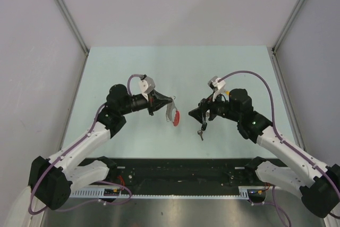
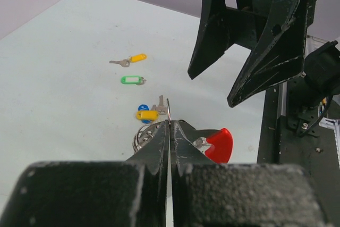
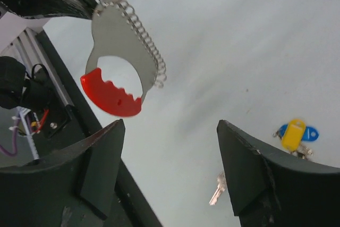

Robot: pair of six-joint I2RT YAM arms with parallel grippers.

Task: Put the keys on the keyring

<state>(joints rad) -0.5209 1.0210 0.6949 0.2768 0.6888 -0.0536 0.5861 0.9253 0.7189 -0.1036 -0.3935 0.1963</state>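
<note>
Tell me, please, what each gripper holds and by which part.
The left gripper pinches the keyring by its metal end, opposite the red tip; the right gripper is open, holding nothing.

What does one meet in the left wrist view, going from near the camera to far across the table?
left gripper, shut on the keyring → blue-and-yellow key → green key → yellow key

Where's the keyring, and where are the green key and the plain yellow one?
keyring (image 3: pixel 116 33): right wrist view, on the metal part of its tag.
green key (image 2: pixel 132 80): left wrist view, on its plastic head.
yellow key (image 2: pixel 137 57): left wrist view, on its plastic head.
</note>
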